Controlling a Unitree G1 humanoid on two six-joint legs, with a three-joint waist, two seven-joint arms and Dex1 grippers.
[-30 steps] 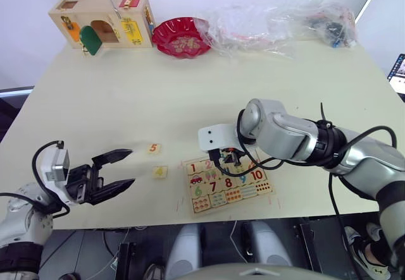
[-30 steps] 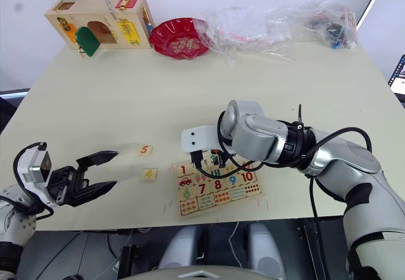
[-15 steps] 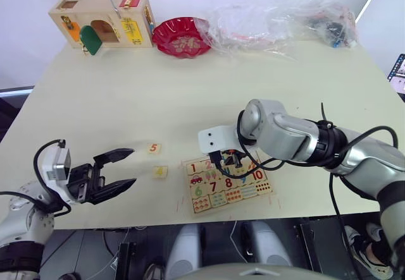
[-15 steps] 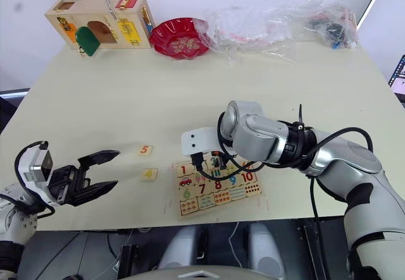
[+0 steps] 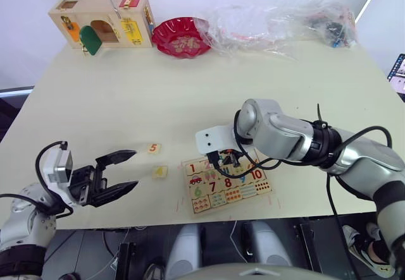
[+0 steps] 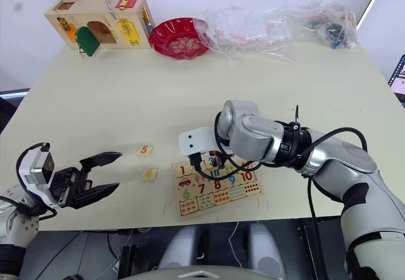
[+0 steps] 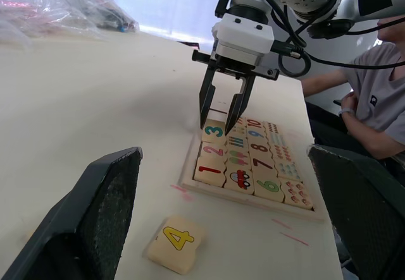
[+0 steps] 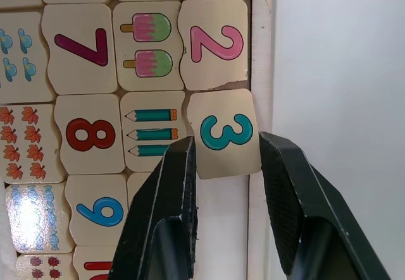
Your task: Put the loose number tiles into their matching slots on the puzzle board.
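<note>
The puzzle board lies near the table's front edge, right of centre, with 1 and 2 seated in its number row. My right gripper hangs over that row, shut on the 3 tile. The tile sits askew beside the 2 tile, overlapping the board's rim. Two loose number tiles rest on the table left of the board: the 5 tile and the 4 tile. My left gripper hovers open at the front left, pointing toward the 4 tile, well short of it.
A wooden latch box, a red bowl and crumpled plastic bags line the table's far edge. A seated person shows beyond the board in the left wrist view. Bare tabletop spreads across the middle.
My right arm has edged slightly to the left over the board, its fingers still on the 3 tile. The left gripper has shifted a little to the right and stays open.
</note>
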